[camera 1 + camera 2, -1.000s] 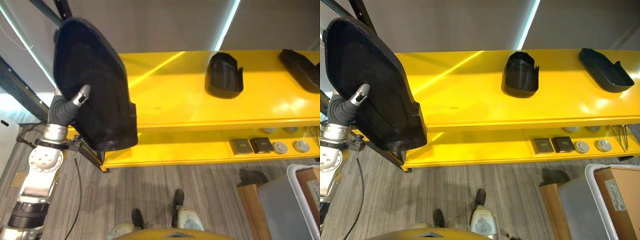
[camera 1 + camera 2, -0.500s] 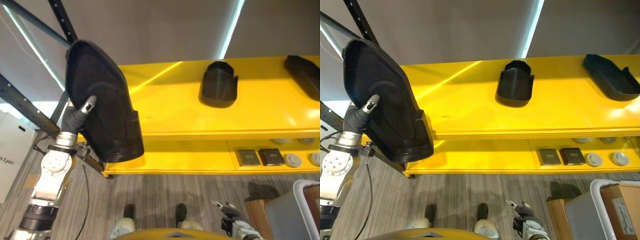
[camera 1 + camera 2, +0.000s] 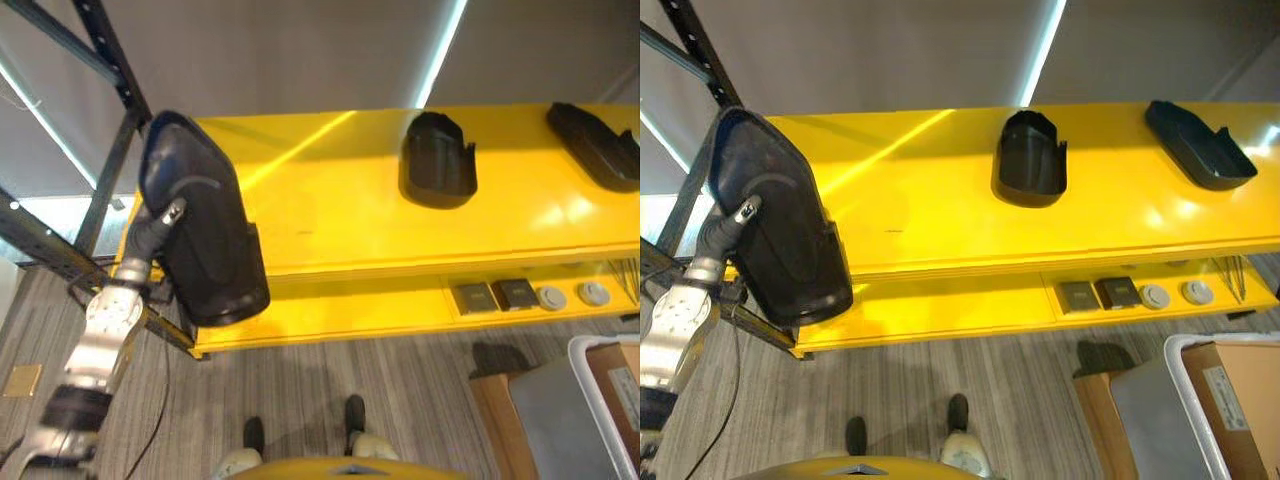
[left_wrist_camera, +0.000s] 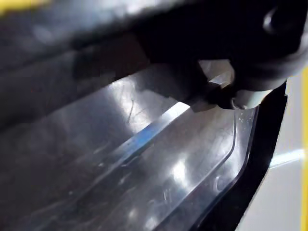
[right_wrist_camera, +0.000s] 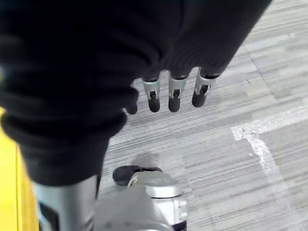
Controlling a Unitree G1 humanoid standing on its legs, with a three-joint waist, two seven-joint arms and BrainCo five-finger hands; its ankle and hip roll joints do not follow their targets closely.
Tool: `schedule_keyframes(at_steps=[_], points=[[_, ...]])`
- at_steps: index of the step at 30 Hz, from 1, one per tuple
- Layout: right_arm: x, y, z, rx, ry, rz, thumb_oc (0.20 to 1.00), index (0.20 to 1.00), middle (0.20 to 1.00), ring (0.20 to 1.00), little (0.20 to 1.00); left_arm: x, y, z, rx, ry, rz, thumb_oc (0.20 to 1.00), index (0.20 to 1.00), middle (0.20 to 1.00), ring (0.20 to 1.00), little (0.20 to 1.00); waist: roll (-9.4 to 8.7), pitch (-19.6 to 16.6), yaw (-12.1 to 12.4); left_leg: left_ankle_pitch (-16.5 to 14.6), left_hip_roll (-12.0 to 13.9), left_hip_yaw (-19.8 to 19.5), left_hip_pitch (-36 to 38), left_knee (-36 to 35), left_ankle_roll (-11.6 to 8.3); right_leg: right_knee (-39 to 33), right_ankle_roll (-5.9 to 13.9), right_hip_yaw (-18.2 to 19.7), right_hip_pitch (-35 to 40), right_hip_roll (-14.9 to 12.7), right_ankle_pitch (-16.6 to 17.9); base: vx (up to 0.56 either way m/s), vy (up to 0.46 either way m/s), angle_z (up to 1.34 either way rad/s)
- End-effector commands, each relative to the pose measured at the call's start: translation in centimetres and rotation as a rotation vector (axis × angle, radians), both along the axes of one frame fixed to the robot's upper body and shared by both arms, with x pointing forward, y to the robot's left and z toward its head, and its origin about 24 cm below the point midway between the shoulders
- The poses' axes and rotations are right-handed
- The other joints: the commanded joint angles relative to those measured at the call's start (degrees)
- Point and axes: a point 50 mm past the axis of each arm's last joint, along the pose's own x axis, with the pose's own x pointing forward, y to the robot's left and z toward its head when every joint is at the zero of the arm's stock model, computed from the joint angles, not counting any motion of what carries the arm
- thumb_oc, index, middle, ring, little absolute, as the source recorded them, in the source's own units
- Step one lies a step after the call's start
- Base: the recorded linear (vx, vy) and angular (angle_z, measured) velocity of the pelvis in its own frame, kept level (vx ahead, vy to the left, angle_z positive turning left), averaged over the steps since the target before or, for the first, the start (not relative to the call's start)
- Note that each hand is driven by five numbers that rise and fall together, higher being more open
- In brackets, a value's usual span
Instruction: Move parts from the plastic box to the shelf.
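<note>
Left eye view: a large black moulded part (image 3: 200, 240), long axis upright, is held in the left hand (image 3: 165, 215), fingers clasped on its face, at the left end of the yellow shelf (image 3: 340, 215), overhanging the front edge. Two smaller black parts (image 3: 437, 160) (image 3: 595, 145) lie to its right. The right hand (image 5: 173, 91) hangs empty, fingers relaxed, over the floor. One plastic box (image 3: 585, 410) sits lower right.

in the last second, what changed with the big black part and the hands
The left hand has kept its grip on the large black part, holding it upright at the left end of the yellow shelf. Relative to the shelf it has really shifted, lower and sideways; the apparent motion is not just the camera moving. The right hand, seen low half a second ago, hangs open over the floor. The two smaller black parts have stayed put.
</note>
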Motion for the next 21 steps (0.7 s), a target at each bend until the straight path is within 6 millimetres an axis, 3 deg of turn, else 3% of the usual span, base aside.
schedule_keyframes(at_steps=[1, 5, 7, 10, 13, 14, 21], points=[[4.3, -0.5, 1.0, -0.051, -0.095, 0.079, 1.000, 1.000, 1.000, 1.000, 1.000, 2.8, -0.2, 6.8, -0.149, -0.204, -0.030, 0.200, 0.200, 0.200, 0.200, 0.200, 1.32, 3.26, -1.44, -0.60, 1.91, 0.55, -0.13, -0.38, -0.31, 0.15, 2.31, -0.33, 3.48, -0.42, -4.32, -0.09, -0.030, -0.11], [8.3, -0.2, 2.2, -0.066, -0.199, 0.123, 1.000, 1.000, 1.000, 1.000, 1.000, 6.6, -0.4, 9.9, -0.231, -0.154, -0.031, 0.200, 0.200, 0.200, 0.200, 0.200, 1.22, 5.53, -2.70, 0.51, 2.19, 0.36, -2.16, -0.38, -0.47, 0.15, 2.50, 0.11, 1.12, -0.12, -3.12, -0.10, -0.028, -0.10], [10.0, 0.4, 2.7, -0.063, -0.252, 0.147, 1.000, 1.000, 1.000, 1.000, 1.000, 7.3, 0.6, 11.7, -0.190, -0.159, 0.014, 0.200, 0.200, 0.200, 0.200, 0.200, 1.12, 6.47, -3.14, 1.01, 2.30, 0.28, -3.22, -0.38, -0.63, 0.15, 2.61, 0.42, -0.16, 0.06, -2.56, -0.10, -0.021, 0.00], [10.6, 1.1, 2.8, -0.041, -0.265, 0.164, 1.000, 1.000, 1.000, 1.000, 1.000, 8.0, 2.5, 12.9, -0.111, -0.118, 0.108, 0.200, 0.200, 0.200, 0.200, 0.200, 0.77, 7.24, -3.61, 1.33, 2.56, 0.74, -4.19, -0.38, -0.79, 0.15, 2.77, 1.02, -1.60, 0.32, -1.78, -0.04, -0.014, -0.09], [10.8, 1.3, 2.8, -0.036, -0.265, 0.167, 1.000, 1.000, 1.000, 1.000, 1.000, 8.4, 3.1, 13.8, -0.046, -0.100, 0.152, 0.200, 0.200, 0.200, 0.200, 0.200, 0.59, 7.85, -3.67, 1.66, 2.63, 0.87, -4.90, -0.38, -0.87, 0.15, 2.81, 1.31, -2.46, 0.42, -1.45, -0.03, -0.017, -0.09], [10.5, 1.4, 2.7, -0.028, -0.255, 0.164, 1.000, 1.000, 1.000, 1.000, 1.000, 8.4, 4.2, 14.3, 0.053, -0.073, 0.210, 0.200, 0.200, 0.200, 0.200, 0.200, 0.52, 8.44, -3.80, 1.98, 2.76, 0.94, -5.50, -0.38, -1.00, 0.15, 2.84, 1.40, -3.13, 0.37, -1.18, -0.03, -0.018, -0.09], [9.7, 1.1, 2.3, -0.018, -0.228, 0.146, 1.000, 1.000, 1.000, 1.000, 1.000, 7.9, 6.9, 15.1, 0.176, -0.013, 0.315, 0.200, 0.200, 0.200, 0.200, 0.200, 0.47, 9.42, -4.12, 2.48, 3.06, 1.15, -7.18, -0.38, -1.27, 0.15, 2.99, 1.87, -4.99, 0.34, -0.51, -0.01, -0.008, -0.03]])
